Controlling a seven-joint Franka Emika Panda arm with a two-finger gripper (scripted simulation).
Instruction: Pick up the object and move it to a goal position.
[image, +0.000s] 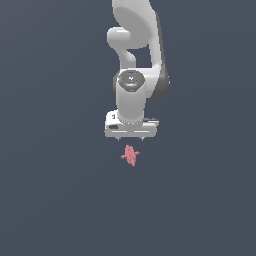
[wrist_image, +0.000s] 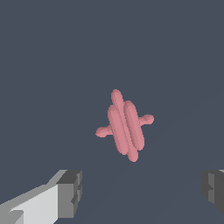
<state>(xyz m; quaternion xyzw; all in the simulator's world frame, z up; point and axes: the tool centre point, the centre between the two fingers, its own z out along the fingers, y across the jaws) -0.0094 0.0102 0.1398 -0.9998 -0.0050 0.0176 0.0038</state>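
My gripper (image: 131, 136) sits at the centre of the exterior frame, arm (image: 137, 45) running up from it to the top edge. The object (image: 130, 155) lies just below my gripper in that frame, apart from it. Wrist view: object (wrist_image: 125, 125) mid-frame, my fingers (wrist_image: 70, 193) spread wide, clear of it.

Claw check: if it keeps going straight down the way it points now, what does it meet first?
Probably the pink object, or the floor beside it. The open claw points down above it. In the wrist view the object lies ahead of the fingers, off their line, so depth is unclear.
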